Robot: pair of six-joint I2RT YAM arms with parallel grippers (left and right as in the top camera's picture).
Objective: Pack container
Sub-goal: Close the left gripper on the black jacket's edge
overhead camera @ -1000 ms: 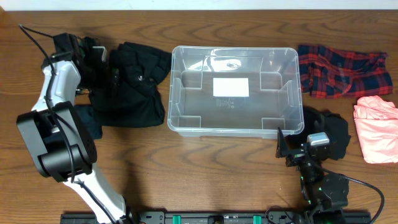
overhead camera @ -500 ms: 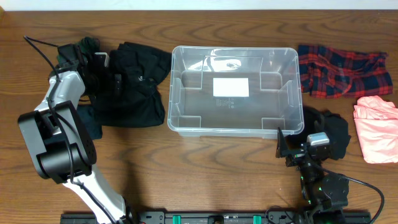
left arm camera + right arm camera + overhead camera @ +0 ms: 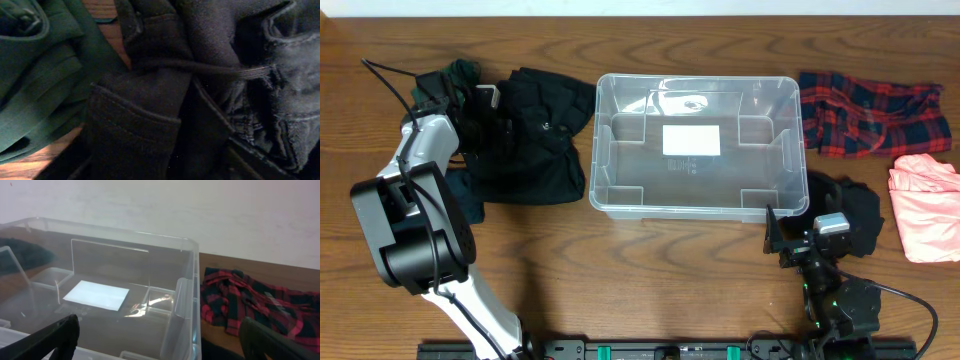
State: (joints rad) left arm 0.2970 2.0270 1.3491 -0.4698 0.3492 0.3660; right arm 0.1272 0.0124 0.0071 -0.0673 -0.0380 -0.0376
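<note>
Two tools: right tool [image 3: 782, 237] wide, empty; left tool [image 3: 485, 97] on black clothes [image 3: 535, 145], opening unclear.

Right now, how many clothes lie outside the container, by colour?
Black: 2, the left pile and the right piece
Green cloth: 1
Red plaid cloth: 1
Pink cloth: 1
Dark blue cloth: 1
Total: 6, none in the container. The left pile may hold several pieces.

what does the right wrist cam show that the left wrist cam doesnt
Only the right wrist: the clear container with its white label, the red plaid cloth, a pale wall. Only the left wrist: a dark green garment and the seams of black clothing, close up. Both: the wooden table; a dark blur through the container may be that clothing.
</note>
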